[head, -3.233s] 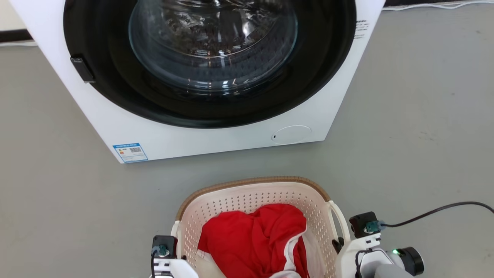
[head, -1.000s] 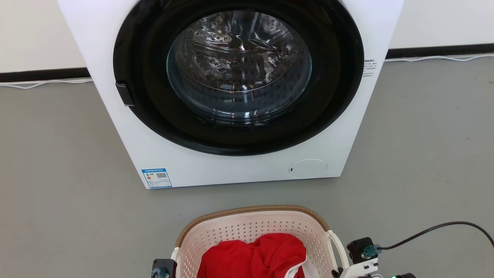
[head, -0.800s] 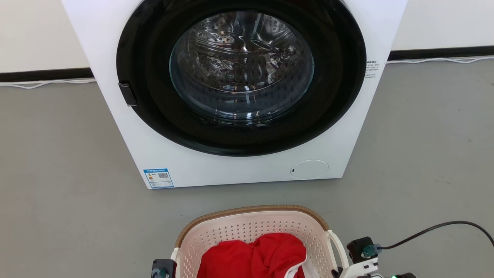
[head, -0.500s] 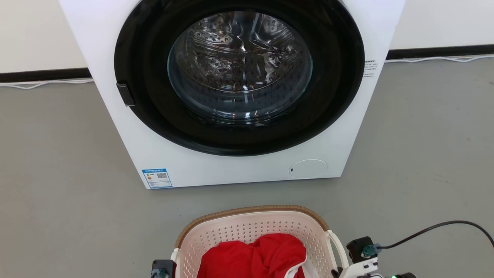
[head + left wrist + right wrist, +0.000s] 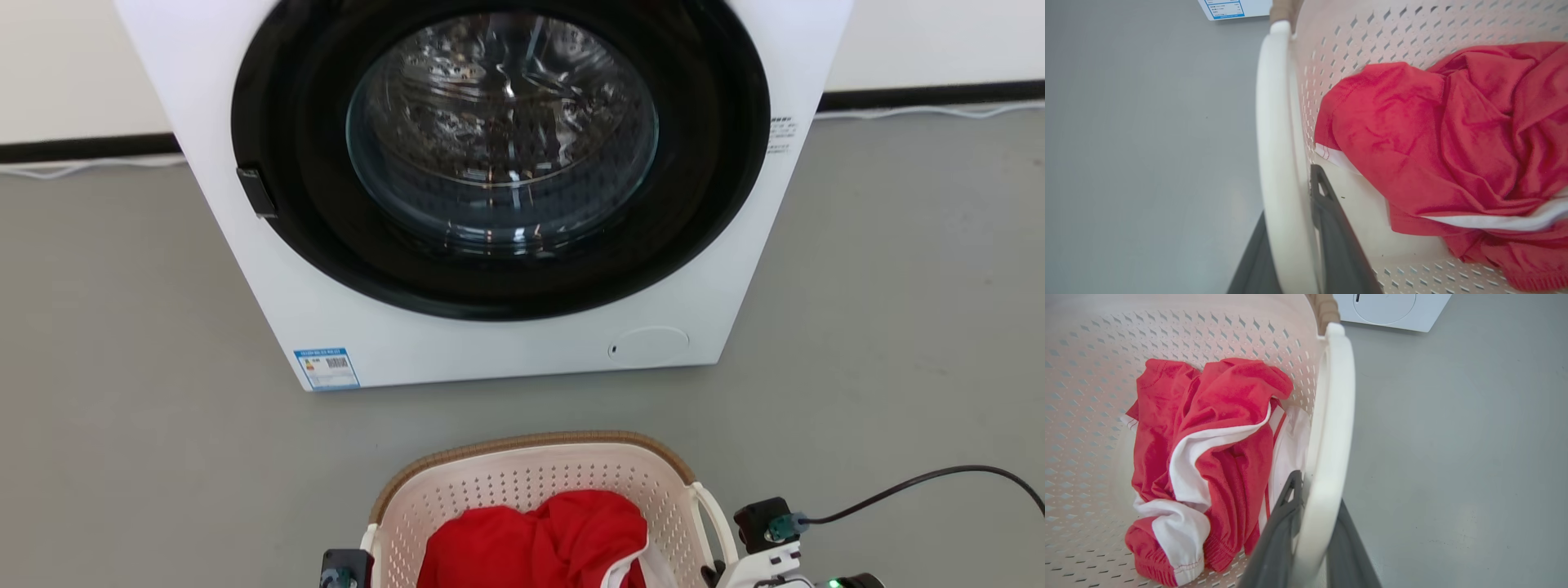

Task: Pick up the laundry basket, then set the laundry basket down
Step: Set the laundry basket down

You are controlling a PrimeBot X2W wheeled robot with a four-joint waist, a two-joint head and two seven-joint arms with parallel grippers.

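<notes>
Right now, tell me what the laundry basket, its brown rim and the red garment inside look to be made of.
The laundry basket looks like cream moulded plastic, semi-matte: evenly punched holes, smooth loop handle. Its brown rim has a woven look, possibly moulded plastic rather than real wicker; I cannot tell. The red garment looks like soft matte knit fabric: loose folds, white trim, stitched hems.

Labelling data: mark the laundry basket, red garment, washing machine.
Cream perforated plastic laundry basket (image 5: 531,439), head view, brown rim.
Red cloth garment (image 5: 1433,134), left wrist view, crumpled middle.
White washing machine (image 5: 490,353), head view, front panel.
</notes>
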